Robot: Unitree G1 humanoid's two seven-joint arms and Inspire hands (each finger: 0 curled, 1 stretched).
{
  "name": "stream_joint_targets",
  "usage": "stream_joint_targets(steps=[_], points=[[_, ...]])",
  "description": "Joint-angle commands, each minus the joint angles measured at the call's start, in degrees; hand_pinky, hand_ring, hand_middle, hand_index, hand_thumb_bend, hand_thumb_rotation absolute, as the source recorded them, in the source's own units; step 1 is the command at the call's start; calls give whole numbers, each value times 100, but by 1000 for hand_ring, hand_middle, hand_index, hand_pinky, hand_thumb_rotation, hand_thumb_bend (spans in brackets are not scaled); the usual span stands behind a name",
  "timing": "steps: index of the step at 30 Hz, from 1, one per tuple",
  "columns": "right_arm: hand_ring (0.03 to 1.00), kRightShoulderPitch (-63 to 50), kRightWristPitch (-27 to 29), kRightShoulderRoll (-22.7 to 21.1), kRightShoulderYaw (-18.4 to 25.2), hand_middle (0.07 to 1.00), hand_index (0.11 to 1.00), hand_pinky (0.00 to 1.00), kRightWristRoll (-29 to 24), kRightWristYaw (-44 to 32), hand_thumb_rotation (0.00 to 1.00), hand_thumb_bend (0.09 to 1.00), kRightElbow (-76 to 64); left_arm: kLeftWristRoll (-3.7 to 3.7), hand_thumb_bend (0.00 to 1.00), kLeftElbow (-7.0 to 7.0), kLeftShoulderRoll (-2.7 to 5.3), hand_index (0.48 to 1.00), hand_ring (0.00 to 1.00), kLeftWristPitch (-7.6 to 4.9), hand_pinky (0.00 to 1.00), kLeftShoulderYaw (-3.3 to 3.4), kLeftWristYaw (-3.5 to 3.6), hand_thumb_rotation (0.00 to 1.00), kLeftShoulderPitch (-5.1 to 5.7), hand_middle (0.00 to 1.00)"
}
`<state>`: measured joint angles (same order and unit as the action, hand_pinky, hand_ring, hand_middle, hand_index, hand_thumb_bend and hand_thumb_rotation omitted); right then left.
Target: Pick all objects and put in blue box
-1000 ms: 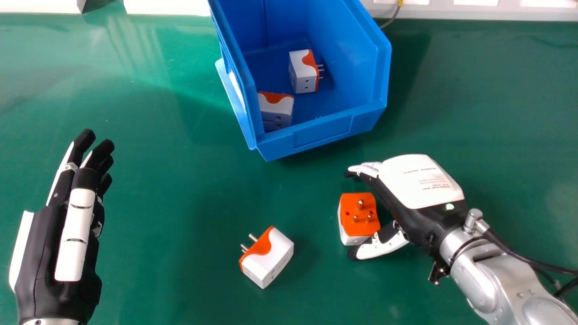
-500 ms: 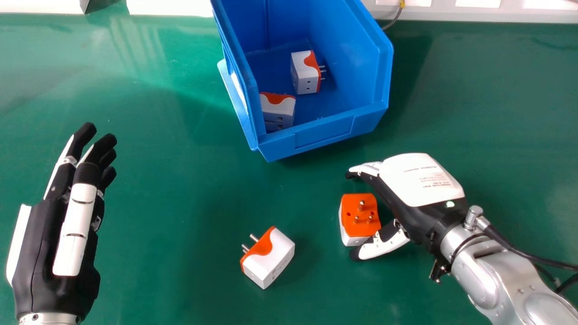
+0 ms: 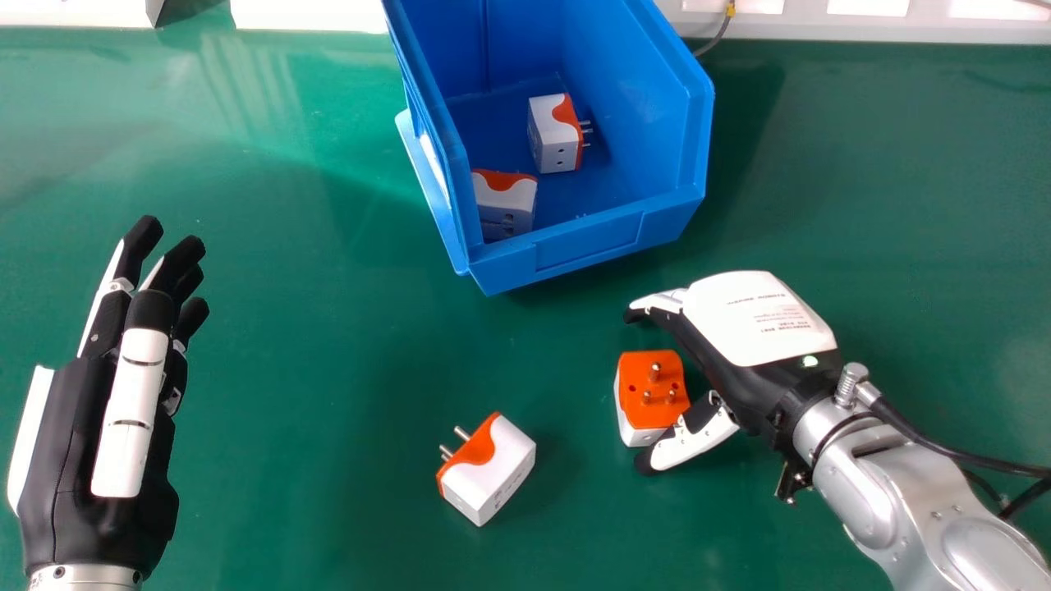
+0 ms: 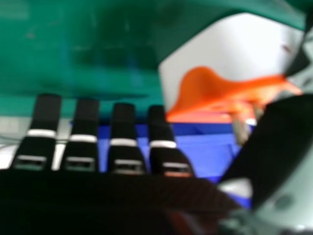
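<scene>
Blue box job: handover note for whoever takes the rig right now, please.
Left hand: open, holding nothing, at the head view's left.
Right hand: open, thumb and fingers around the pins-up adapter on the green table, not closed on it.
Done: two adapters, one farther back and one by the near left corner, in the blue box.
To do: box the pins-up adapter and the adapter lying on its side, also on the table.
</scene>
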<state>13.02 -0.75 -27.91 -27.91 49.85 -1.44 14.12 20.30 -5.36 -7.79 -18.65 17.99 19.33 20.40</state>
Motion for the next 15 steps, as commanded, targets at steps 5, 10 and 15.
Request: stream_joint_targets(steps=[5, 10, 15], points=[[753, -302, -213, -207, -103, 763, 740, 676, 146, -188, 118, 853, 400, 21, 630, -117, -57, 946, 947, -11, 946, 56, -1, 786, -10, 912], [712, -292, -262, -188, -55, 734, 715, 628, 14, -291, 65, 862, 395, 41, 637, -18, -50, 944, 949, -49, 949, 87, 28, 779, -39, 912], [566, -279, -248, -178, -25, 636, 643, 482, -97, -202, 33, 730, 459, 49, 641, 9, -65, 945, 951, -40, 952, 104, 70, 775, -64, 913]])
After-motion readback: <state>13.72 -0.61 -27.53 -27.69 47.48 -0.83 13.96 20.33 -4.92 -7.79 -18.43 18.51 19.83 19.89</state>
